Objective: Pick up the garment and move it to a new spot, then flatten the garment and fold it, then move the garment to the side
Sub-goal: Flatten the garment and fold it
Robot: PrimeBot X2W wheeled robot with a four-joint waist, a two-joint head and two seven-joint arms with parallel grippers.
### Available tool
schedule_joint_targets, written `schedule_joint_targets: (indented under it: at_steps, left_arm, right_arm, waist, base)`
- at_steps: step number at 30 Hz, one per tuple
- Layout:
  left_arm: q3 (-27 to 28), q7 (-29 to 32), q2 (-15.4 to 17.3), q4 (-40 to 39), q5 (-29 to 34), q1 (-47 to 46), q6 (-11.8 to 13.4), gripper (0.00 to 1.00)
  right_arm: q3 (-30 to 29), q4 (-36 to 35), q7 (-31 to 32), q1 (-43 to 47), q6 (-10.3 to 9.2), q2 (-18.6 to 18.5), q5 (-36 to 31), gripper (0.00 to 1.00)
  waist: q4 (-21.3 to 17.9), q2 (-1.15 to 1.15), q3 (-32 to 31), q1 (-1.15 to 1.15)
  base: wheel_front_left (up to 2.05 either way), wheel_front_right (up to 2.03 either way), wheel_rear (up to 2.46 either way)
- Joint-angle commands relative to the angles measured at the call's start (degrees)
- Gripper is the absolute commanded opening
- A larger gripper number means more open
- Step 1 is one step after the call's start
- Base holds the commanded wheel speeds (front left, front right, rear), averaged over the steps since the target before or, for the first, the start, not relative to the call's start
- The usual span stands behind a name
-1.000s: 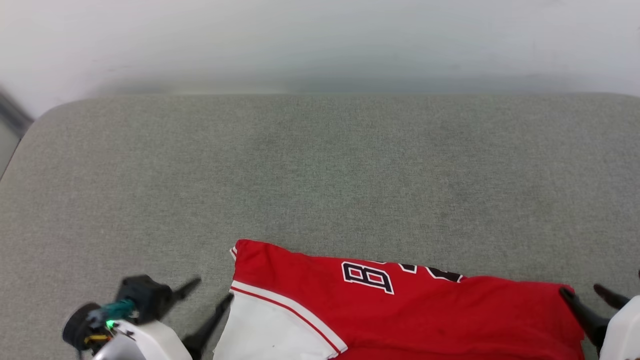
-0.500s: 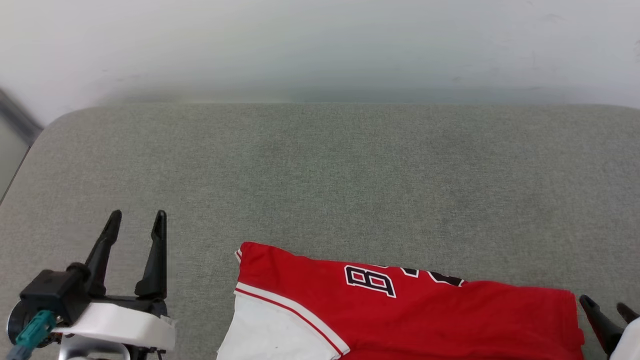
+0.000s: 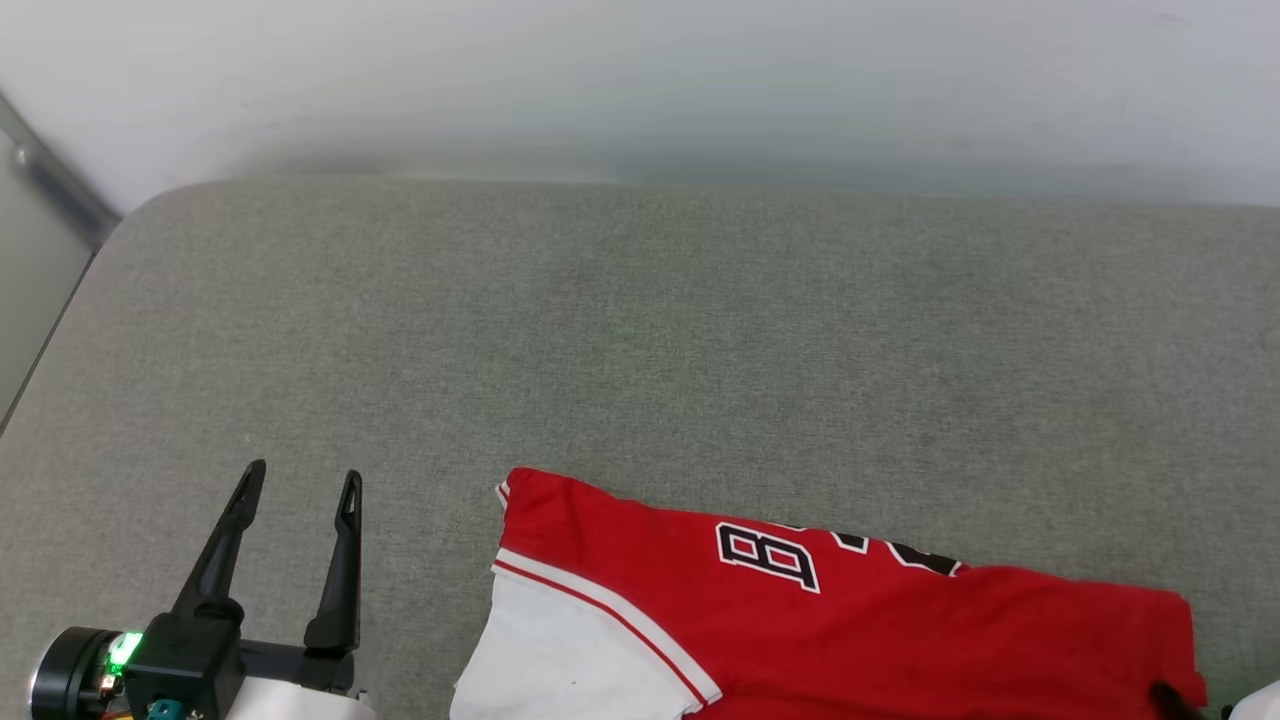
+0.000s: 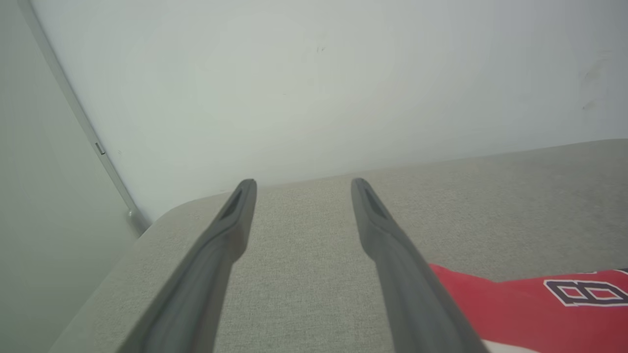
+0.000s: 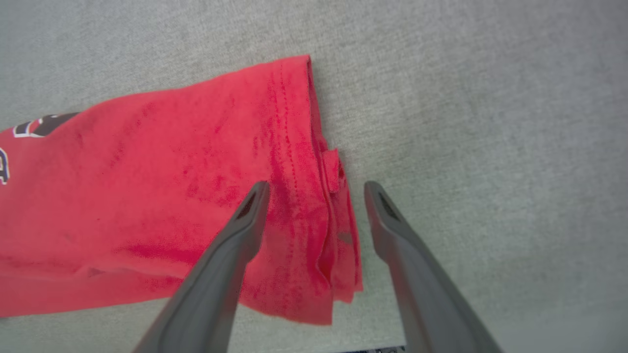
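The garment (image 3: pixel 850 620) lies folded at the near edge of the grey surface, red, with a white sleeve panel (image 3: pixel 560 660) at its left end and black-and-white lettering on top. My left gripper (image 3: pixel 302 478) stands open to the left of it, apart from the cloth, fingers pointing at the far wall. In the left wrist view the left gripper (image 4: pixel 302 184) holds nothing, and the garment (image 4: pixel 520 304) sits at the lower right. My right gripper (image 5: pixel 318 187) is open, its fingers straddling the stitched right edge of the garment (image 5: pixel 147 186). One of its fingertips (image 3: pixel 1165 693) shows at the cloth's right end.
The grey fabric surface (image 3: pixel 640 350) stretches wide and bare beyond the garment up to a white wall (image 3: pixel 640 80). Its rounded far-left corner (image 3: pixel 150 210) meets a metal strip (image 3: pixel 50 180) on the wall. The surface's left edge lies close to my left gripper.
My left gripper has swung away from the garment's sleeve end and now points at the far wall, open. The right gripper has sunk towards the bottom right corner. The head camera has shifted slightly.
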Motion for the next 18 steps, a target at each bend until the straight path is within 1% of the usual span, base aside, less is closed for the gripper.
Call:
schedule_joint_targets:
  at_steps: [1,4,5,11,18]
  left_arm:
    - [0.87,-0.11,-0.93,0.25,0.6,0.35,-0.81,1.0]
    - [2.07,-0.11,-2.85,0.78,1.78,-0.09,-2.97,1.0]
    - [3.2,-0.11,-4.49,1.42,2.72,-0.6,-4.97,1.0]
    - [5.23,-0.11,-6.83,2.77,4.88,-0.91,-7.9,1.0]
    - [7.27,-0.12,-8.91,3.56,6.65,-0.69,-10.64,1.0]
  right_arm:
    - [-0.4,1.07,0.1,-1.07,-0.02,0.14,0.63,1.0]
    - [-1.17,4.05,-0.42,-1.98,-0.02,0.19,0.88,1.0]
    - [-1.6,7.4,-1.05,-2.46,-0.02,-0.25,0.51,1.0]
    - [1.79,14.13,-1.06,-3.1,0.0,-0.21,4.08,1.0]
    - [8.85,19.26,-2.53,-2.98,0.36,0.3,9.46,1.0]
  waist:
    - [0.52,0.0,0.7,0.0]
    - [1.43,0.0,1.58,0.0]
    - [2.24,0.0,2.25,0.0]
    - [3.21,0.0,2.64,0.0]
    - [3.66,0.0,2.26,0.0]
  base:
    - [0.0,0.0,0.0]
    - [0.0,0.0,0.0]
    - [0.0,0.0,0.0]
    - [0.0,0.0,0.0]
    - [0.0,0.0,0.0]
